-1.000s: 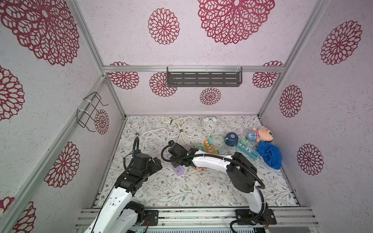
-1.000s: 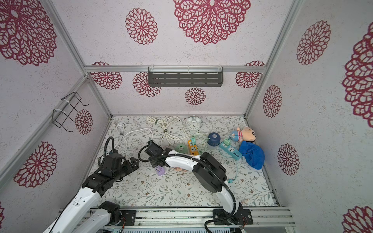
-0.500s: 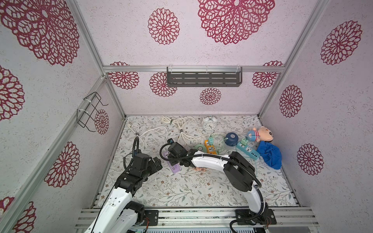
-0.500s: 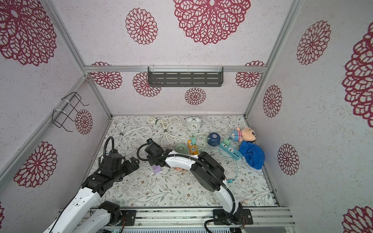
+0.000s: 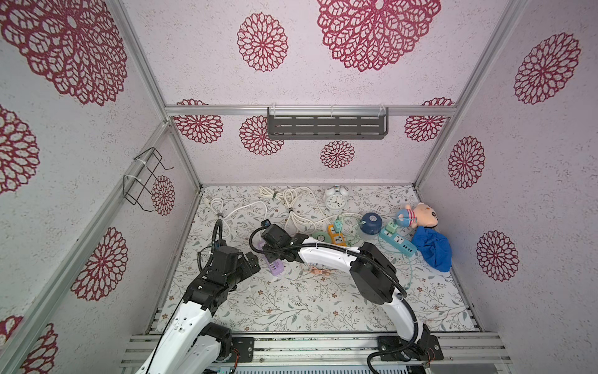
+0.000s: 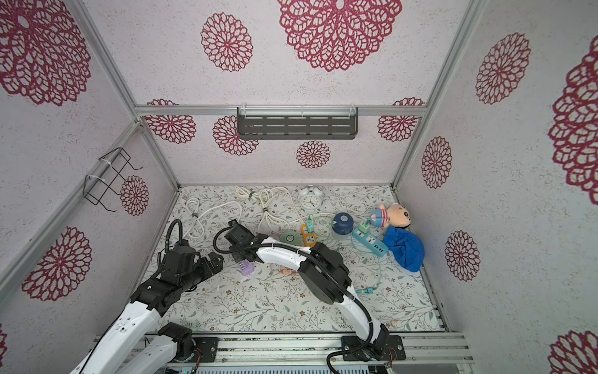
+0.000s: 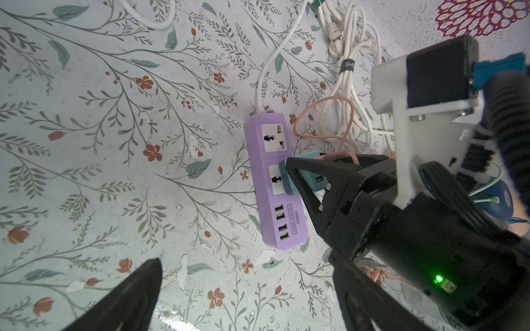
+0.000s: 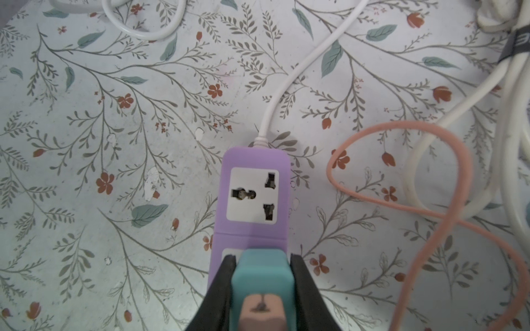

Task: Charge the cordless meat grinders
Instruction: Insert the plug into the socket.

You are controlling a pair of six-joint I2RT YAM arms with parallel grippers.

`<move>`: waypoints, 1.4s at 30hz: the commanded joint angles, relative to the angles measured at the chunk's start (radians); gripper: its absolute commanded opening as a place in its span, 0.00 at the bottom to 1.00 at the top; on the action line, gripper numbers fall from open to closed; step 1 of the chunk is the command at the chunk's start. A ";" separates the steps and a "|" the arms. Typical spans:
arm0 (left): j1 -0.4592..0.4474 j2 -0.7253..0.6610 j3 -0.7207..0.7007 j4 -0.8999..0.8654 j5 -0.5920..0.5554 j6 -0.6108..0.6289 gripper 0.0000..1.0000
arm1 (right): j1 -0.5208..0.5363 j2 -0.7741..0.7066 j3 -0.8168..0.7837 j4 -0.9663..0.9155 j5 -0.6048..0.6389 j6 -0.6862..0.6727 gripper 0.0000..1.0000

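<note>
On the flower-printed bench (image 5: 291, 311), inside pale walls (image 5: 207, 64) stamped with red rosettes: clamping a teal adapter (image 8: 262, 275) over the purple power strip (image 8: 253, 200) with the right tool (image 8: 262, 266); holding the left tool (image 5: 251, 263) wide open and empty just beside; leaving the navy grinder (image 5: 370, 222) and mint grinder (image 5: 320, 235) farther back, flanking the orange strip (image 5: 336, 234).

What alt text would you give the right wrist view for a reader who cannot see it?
The right end effector grips a teal plug adapter, pink cable trailing from it, over a purple power strip. The strip's socket nearer its white cord is empty, on a floral tabletop.
</note>
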 commanded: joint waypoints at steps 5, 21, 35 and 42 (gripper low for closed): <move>-0.005 -0.003 0.035 -0.004 -0.005 0.013 0.97 | 0.017 0.123 -0.206 -0.202 -0.151 0.052 0.00; -0.005 -0.013 0.080 -0.050 -0.014 0.022 0.97 | -0.021 0.054 0.058 -0.342 -0.108 -0.026 0.34; -0.004 -0.009 0.134 -0.073 -0.026 0.043 0.97 | -0.032 -0.083 0.192 -0.390 -0.101 -0.068 0.84; -0.004 0.010 0.237 -0.084 -0.063 0.114 0.97 | -0.052 -0.217 0.155 -0.376 -0.065 -0.102 0.99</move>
